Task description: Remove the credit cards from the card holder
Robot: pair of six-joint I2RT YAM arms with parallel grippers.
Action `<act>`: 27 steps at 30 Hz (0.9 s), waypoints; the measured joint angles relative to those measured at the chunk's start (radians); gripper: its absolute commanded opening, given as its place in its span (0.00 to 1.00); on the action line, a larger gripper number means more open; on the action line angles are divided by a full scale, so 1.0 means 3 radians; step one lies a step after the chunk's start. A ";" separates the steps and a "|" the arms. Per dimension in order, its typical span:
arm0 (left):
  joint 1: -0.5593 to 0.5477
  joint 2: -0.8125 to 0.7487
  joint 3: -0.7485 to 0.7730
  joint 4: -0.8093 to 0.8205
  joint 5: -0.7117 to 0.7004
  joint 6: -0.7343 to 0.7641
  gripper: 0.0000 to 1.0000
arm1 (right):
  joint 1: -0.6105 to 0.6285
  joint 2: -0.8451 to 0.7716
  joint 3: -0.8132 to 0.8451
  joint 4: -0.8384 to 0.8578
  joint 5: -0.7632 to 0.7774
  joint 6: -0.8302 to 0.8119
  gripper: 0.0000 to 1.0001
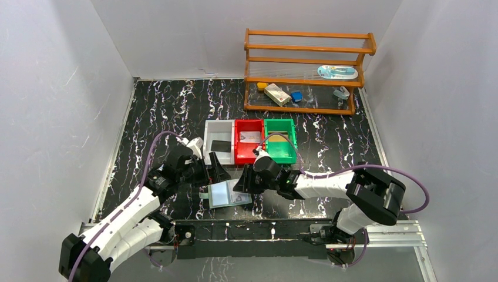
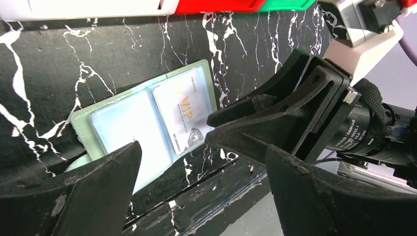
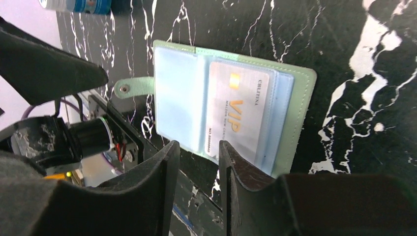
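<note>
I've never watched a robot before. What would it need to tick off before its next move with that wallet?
1. Lying open, pockets facing up, the card holder: ok.
2. All pockets emptied: not ok; the VIP card sits in one pocket.
3. Open and holding nothing, the right gripper: ok.
4. Open and holding nothing, the left gripper: ok.
5. Something pinning the card holder so it won't slide: cannot tell.
</note>
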 measured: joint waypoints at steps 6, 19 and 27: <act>0.0000 0.0046 -0.0084 0.0132 0.0155 -0.0069 0.93 | 0.0000 0.0000 -0.0001 -0.0020 0.0179 0.0118 0.43; 0.0000 0.0160 -0.0197 0.0356 0.0420 -0.0131 0.86 | 0.0000 0.0065 -0.0001 -0.0175 0.0324 0.0223 0.41; 0.0000 0.0257 -0.0284 0.0518 0.0571 -0.0155 0.75 | 0.0000 0.0205 0.0000 -0.0078 0.0310 0.0300 0.38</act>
